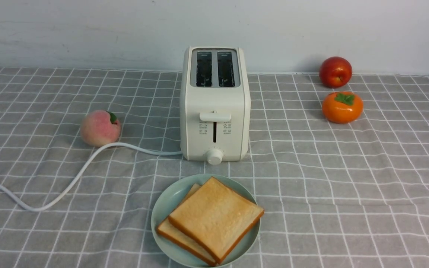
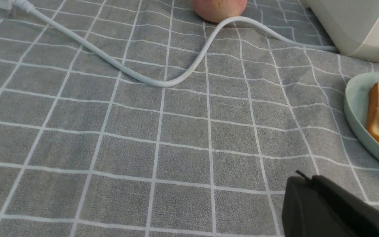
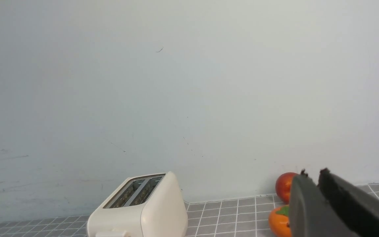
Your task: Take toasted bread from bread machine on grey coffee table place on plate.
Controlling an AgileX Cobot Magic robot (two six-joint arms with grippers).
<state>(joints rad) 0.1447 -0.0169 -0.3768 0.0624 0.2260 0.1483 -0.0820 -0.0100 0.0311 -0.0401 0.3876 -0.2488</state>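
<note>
Two slices of toasted bread lie stacked on the mint-green plate at the front of the grey coffee table: the top slice overlaps the lower slice. The cream bread machine stands behind the plate, both slots empty and lever up. Neither gripper shows in the front view. My left gripper is shut and empty, low over the cloth, apart from the plate and toast. My right gripper is shut and empty, held high, with the bread machine below.
A peach lies left of the bread machine, with the white cord curving past it to the left edge. A red apple and an orange persimmon sit at the back right near the white wall.
</note>
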